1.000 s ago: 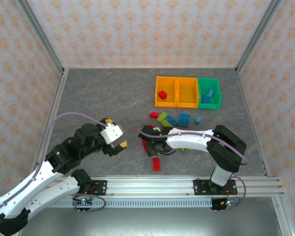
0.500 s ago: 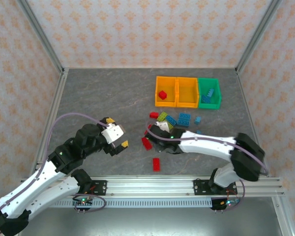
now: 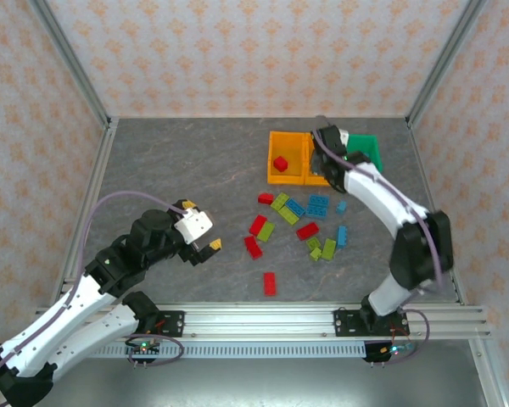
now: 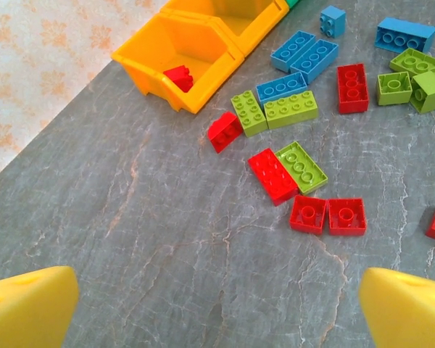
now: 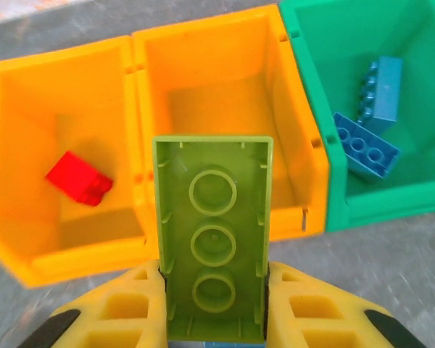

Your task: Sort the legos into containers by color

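The right gripper (image 5: 214, 293) pinches a lime green brick (image 5: 213, 217) above the middle orange bin (image 5: 221, 101) at the far right, while the left gripper (image 4: 217, 308), fingers spread wide, hangs near-left of the loose bricks (image 4: 301, 165).

- Past the lime brick (image 5: 214, 239) between your right fingers (image 5: 130, 308), the middle orange bin (image 5: 217, 109) lies open.
- Between your left fingers (image 4: 29, 308) is bare table (image 4: 167, 268); loose bricks (image 4: 301, 165) crowd ahead.

Bright, even, diffuse light; shadows faint and soft; focus mostly sharp.
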### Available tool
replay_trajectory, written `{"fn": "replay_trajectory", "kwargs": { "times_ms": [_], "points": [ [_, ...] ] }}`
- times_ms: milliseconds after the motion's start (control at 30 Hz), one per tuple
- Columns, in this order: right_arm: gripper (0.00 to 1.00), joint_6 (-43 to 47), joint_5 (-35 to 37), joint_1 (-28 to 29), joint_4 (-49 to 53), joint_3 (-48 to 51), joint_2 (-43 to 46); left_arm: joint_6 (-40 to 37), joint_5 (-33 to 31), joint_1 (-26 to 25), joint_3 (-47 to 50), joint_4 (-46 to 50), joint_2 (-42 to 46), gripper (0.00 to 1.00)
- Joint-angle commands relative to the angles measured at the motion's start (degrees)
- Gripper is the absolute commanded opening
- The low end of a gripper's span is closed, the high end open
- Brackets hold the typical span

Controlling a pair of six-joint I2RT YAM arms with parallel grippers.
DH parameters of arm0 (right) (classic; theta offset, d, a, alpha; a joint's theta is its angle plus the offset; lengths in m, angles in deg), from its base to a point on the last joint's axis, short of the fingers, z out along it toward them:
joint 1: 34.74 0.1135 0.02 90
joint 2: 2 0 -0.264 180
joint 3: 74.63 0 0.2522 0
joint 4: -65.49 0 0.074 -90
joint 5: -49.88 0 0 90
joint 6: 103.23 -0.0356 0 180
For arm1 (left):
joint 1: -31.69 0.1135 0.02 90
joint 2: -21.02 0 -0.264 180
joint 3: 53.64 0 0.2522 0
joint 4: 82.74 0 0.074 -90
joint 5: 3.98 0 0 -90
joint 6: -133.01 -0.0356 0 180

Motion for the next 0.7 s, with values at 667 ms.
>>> {"fn": "replay_trajectory", "kwargs": {
  "times_ms": [667],
  "points": [
    [0.6, -3.72, -28.62, -2.68, 22.11, -0.72, 19.58, 49.19, -12.76, 0.56, -23.32, 4.17, -28.68, 0.97]
  ]
}}
